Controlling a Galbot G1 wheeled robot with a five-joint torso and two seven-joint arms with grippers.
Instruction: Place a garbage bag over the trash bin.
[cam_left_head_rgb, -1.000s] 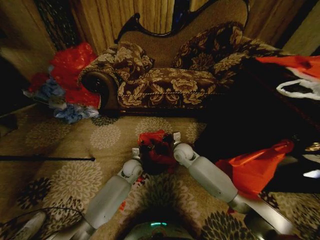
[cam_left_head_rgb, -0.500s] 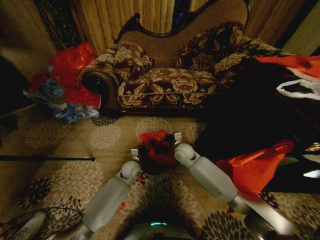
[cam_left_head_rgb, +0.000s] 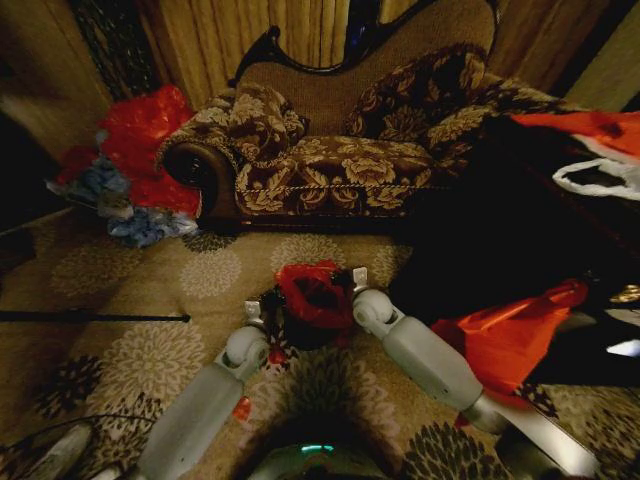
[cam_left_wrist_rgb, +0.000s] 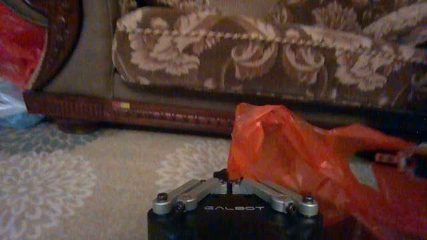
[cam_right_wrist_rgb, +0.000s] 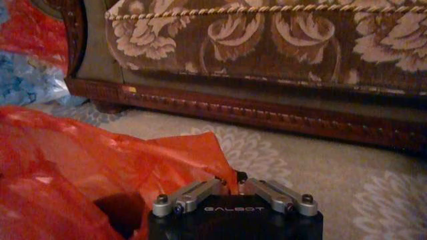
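Head view: the garbage bag, glossy red and crinkled, sat draped over the top of the trash bin, whose black side showed beneath it, on the flower-patterned carpet in front of a brocade sofa. The left end effector stood at the bag's left edge and the right end effector at its right edge, the bin between them. A heap of red and blue bags lay beside the sofa's arm, and a larger orange-red bag lay by the right arm.

Left wrist view: the left end effector had its fingers drawn together, pinching a fold of the red garbage bag, which rose in a peak just above the tips, with the sofa's base behind.

Right wrist view: the right end effector had its fingers closed on the bag's edge; the red film spread away to one side, with a dark hollow showing through it near the fingers.
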